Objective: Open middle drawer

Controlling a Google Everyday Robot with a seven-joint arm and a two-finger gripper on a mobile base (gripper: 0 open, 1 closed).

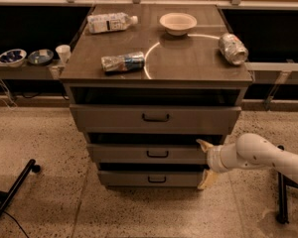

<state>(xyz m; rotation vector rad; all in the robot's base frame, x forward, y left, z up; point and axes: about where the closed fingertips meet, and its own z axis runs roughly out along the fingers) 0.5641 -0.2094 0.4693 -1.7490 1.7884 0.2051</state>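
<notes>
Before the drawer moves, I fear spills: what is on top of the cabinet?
One lying bottle, a bowl and two tipped cans. Drawer insides are hidden. The gripper, open, is at the right end of the middle drawer.

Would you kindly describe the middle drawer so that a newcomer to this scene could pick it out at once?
Look at the grey cabinet standing in the centre of the view. It has three stacked drawers; the middle drawer lies between the taller top drawer and the narrower bottom drawer, and the open gripper is at its right end.
</notes>
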